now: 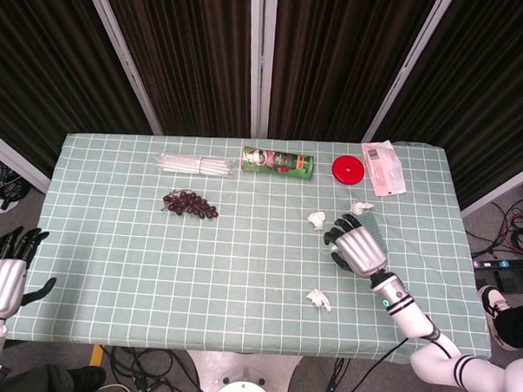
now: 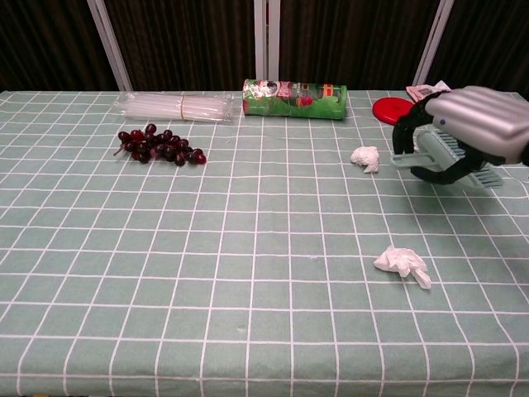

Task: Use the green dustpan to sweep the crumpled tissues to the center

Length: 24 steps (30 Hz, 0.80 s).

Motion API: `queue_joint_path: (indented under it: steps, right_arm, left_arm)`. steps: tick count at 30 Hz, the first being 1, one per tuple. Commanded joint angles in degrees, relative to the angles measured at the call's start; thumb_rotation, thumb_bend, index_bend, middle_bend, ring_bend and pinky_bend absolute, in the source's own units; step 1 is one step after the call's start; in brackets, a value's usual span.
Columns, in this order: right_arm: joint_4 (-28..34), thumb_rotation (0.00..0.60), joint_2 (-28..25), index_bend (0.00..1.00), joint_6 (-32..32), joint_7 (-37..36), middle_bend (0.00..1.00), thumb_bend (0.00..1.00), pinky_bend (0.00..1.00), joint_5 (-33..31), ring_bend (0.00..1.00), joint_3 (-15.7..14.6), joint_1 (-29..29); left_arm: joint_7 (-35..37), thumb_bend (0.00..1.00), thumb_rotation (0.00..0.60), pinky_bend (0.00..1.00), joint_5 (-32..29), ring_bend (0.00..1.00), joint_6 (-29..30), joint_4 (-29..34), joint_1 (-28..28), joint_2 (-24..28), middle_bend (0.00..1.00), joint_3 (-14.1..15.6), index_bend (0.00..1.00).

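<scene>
1. Right hand [image 2: 463,132]: it grasps the green dustpan [image 2: 450,157] with fingers curled over the handle, clear of the checked tablecloth [image 2: 248,273] at the right side. The left hand [image 1: 2,276] hangs off the near-left table edge, fingers apart, holding nothing.

2. Task items: one crumpled tissue [image 2: 364,157] lies just left of the dustpan. A second tissue [image 2: 402,263] lies nearer the front edge, well apart from the first. A third small tissue [image 1: 360,206] shows in the head view, just beyond the right hand.

3. Risk, slipping tool: the grip appears to sit on the thin handle only. Pressing the dustpan against the cloth could twist it in the fingers.

4. Risk, overshoot: the tissues are light. A fast sweep could flick one aside instead of pushing it, or it could roll under the blade if the edge rides high.

5. Risk, snagging: too steep an edge could catch the cloth and wrinkle it, dragging the nearby tissues.

6. Risk, bystanders: the red lid [image 2: 396,110] and the packet [image 1: 383,167] lie close behind the hand. A backswing could knock them. The green can [image 2: 293,98] and the grapes [image 2: 157,145] sit farther left, likely beyond a centre-bound sweep.
</scene>
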<state>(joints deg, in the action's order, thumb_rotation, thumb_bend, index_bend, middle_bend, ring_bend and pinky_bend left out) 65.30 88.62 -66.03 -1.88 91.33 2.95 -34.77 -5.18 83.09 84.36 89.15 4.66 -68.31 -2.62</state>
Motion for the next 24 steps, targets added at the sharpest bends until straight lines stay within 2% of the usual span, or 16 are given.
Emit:
queue_joint_path:
  steps: [1, 5, 10, 17, 20, 24]
  right_arm:
    - [5.1, 0.6, -5.7, 0.68, 0.2, -12.6, 0.6, 0.33, 0.21, -1.0, 0.27, 3.1, -1.7]
    - [1.7, 0.6, -5.1, 0.69, 3.8, -24.1, 0.6, 0.33, 0.21, -1.3, 0.27, 5.0, -5.7]
    - [-8.5, 0.6, -0.3, 0.7, 8.6, -37.3, 0.6, 0.33, 0.21, 0.1, 0.27, 4.9, -11.1]
    - [-23.2, 0.6, 7.4, 0.71, 11.1, -48.9, 0.6, 0.33, 0.22, 3.2, 0.27, 1.8, -16.1]
    - [-27.4, 0.6, 10.0, 0.71, 11.3, -53.2, 0.6, 0.33, 0.22, 4.3, 0.27, 0.1, -17.0]
    - [-29.7, 0.6, 13.0, 0.72, 9.3, -58.4, 0.6, 0.33, 0.22, 5.9, 0.27, -1.8, -17.7]
  left_arm:
    - [-0.5, 0.23, 0.6, 0.11, 0.2, 0.06, 0.0, 0.5, 0.2, 0.2, 0.12, -0.1, 0.15]
    - [-1.5, 0.23, 0.6, 0.12, -0.1, 0.06, -0.1, 1.6, 0.3, 0.6, 0.12, -0.3, 0.15]
    - [-3.0, 0.23, 0.6, 0.12, -0.9, 0.06, -0.7, 3.2, 0.5, 1.5, 0.12, -0.5, 0.15]
    - [-3.5, 0.22, 0.6, 0.12, -1.9, 0.06, -1.2, 5.0, 0.4, 2.4, 0.12, -0.3, 0.15]
    - [-3.5, 0.23, 0.6, 0.12, -2.2, 0.06, -1.3, 5.4, 0.2, 2.5, 0.12, -0.3, 0.15]
    - [-3.8, 0.23, 0.6, 0.12, -2.2, 0.06, -1.3, 5.7, 0.3, 2.6, 0.12, -0.3, 0.15]
